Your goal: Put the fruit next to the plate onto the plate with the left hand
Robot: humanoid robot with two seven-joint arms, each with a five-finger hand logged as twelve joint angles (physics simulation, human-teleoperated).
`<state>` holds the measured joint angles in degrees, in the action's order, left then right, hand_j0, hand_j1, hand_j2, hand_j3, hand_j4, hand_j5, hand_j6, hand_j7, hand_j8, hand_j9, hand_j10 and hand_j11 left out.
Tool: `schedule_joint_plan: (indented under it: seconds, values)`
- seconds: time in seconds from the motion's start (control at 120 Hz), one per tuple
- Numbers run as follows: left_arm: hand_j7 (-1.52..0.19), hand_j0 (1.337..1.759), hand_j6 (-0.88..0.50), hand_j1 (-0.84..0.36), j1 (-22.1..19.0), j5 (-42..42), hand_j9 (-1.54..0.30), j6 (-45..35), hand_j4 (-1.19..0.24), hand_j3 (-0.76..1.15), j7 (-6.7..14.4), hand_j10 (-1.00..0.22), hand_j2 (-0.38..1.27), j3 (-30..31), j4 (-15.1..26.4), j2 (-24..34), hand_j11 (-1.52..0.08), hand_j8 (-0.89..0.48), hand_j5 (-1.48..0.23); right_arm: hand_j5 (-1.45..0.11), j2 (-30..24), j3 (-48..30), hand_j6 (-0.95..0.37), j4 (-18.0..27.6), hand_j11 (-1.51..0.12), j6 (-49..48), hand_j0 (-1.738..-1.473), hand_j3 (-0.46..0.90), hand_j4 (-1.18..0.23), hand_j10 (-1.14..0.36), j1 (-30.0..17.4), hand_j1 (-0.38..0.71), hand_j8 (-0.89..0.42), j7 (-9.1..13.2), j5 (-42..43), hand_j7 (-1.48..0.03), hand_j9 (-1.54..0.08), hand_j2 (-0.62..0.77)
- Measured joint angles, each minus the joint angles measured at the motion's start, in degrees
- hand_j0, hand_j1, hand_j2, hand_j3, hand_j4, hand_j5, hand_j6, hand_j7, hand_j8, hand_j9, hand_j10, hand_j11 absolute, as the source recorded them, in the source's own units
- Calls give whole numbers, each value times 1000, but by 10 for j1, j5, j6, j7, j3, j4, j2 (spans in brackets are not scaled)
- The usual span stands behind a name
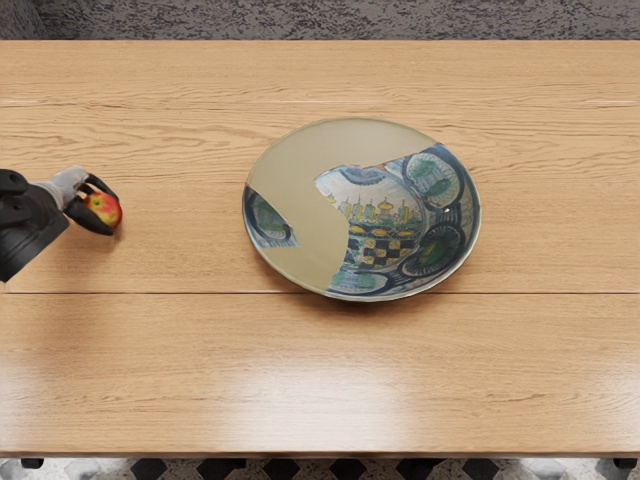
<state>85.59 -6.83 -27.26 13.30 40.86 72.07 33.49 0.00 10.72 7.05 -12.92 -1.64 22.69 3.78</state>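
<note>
My left hand [70,197] is clasping the small apple [105,209] at the desk's [320,370] left edge, well apart from the plate [300,170]. Advised: holding firm, carrying it right, releasing low over centre.

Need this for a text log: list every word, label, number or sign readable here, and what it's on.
None readable. The plate carries only painted pictures, no letters; the fruit in the left hand and the table show no label.
</note>
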Motion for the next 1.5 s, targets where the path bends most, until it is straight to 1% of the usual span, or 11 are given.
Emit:
schedule_joint_plan:
  seconds: [0.117,0.167,0.175,0.292,0.4,0.767,0.917,0.95,1.008,1.175,1.5]
  values:
    - [-800,1652,-384,-251,12,1,-792,1,-525,0,0,-580,16,0,0,-2,-791,-451,-803,0,0,0,0,0,0,0,-1658,0,0,0,0,-349,0,0,0,0,0,0]
    - [-802,1652,-387,-249,17,1,-794,2,-529,0,0,-578,-11,0,0,-3,-794,-455,-805,0,0,0,0,0,0,0,-1658,0,0,0,0,-349,0,0,0,0,0,0]
    - [-801,1652,-390,-254,18,1,-793,2,-530,0,0,-578,25,0,0,-3,-793,-452,-803,0,0,0,0,0,0,0,-1658,0,0,0,0,-349,0,0,0,0,0,0]
    - [-802,1652,-389,-248,27,2,-795,4,-529,0,0,-576,-9,0,1,-3,-795,-449,-801,0,0,0,0,0,0,0,-1658,0,0,0,0,-349,0,0,0,0,0,0]
    - [-801,1652,-393,-249,37,8,-794,5,-537,0,0,-576,7,0,1,-7,-794,-454,-800,0,0,0,0,0,0,0,-1658,0,0,0,0,-349,0,0,0,0,0,0]
    - [-798,1654,-403,-268,69,20,-785,6,-551,0,0,-581,101,-1,2,-50,-785,-467,-799,0,0,0,0,0,0,0,-1658,0,0,0,0,-349,0,0,0,0,0,0]
    - [-799,1654,-402,-272,77,24,-786,6,-549,0,0,-580,108,-7,2,-56,-787,-464,-798,0,0,0,0,0,0,0,-1658,0,0,0,0,-349,0,0,0,0,0,0]
    - [-799,1654,-398,-271,80,26,-784,6,-550,0,0,-581,132,-9,2,-57,-784,-471,-799,0,0,0,0,0,0,0,-1658,0,0,0,0,-349,0,0,0,0,0,0]
    - [-800,1654,-398,-271,83,28,-787,6,-549,0,0,-580,97,-13,2,-61,-787,-462,-800,0,0,0,0,0,0,0,-1658,0,0,0,0,-349,0,0,0,0,0,0]
    - [-798,1655,-398,-281,92,36,-784,7,-548,0,0,-580,144,-17,3,-69,-785,-463,-801,0,0,0,0,0,0,0,-1658,0,0,0,0,-349,0,0,0,0,0,0]
    - [-795,1655,-395,-286,110,40,-782,7,-543,0,0,-580,141,-24,3,-105,-782,-458,-799,0,0,0,0,0,0,0,-1658,0,0,0,0,-349,0,0,0,0,0,0]
